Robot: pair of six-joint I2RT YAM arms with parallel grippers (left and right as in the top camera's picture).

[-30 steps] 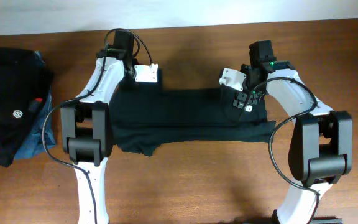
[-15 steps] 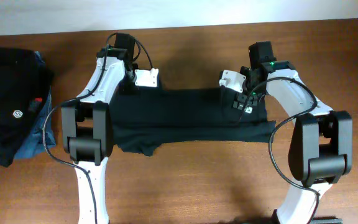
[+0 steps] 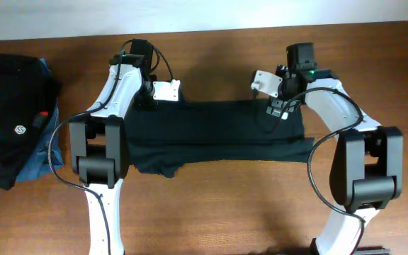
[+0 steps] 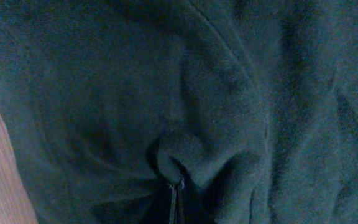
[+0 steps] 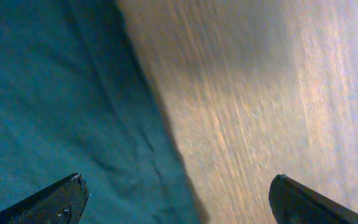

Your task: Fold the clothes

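Left gripper point(image 4: 176, 190) just snapped shut, pinching the shirt point(image 3: 218, 131) at its far edge. Right gripper point(image 5: 178, 198) is still wide open over the other far corner, holding nothing. Shirt's already folded lengthwise into a long strip on the table point(image 3: 211, 212).

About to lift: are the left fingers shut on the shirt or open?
Shut on it: left wrist view shows the left fingers meeting, T-shirt fabric puckered between them.

Brown wood-grain table point(image 3: 211, 212), a pale strip point(image 3: 190, 14) along its far edge.
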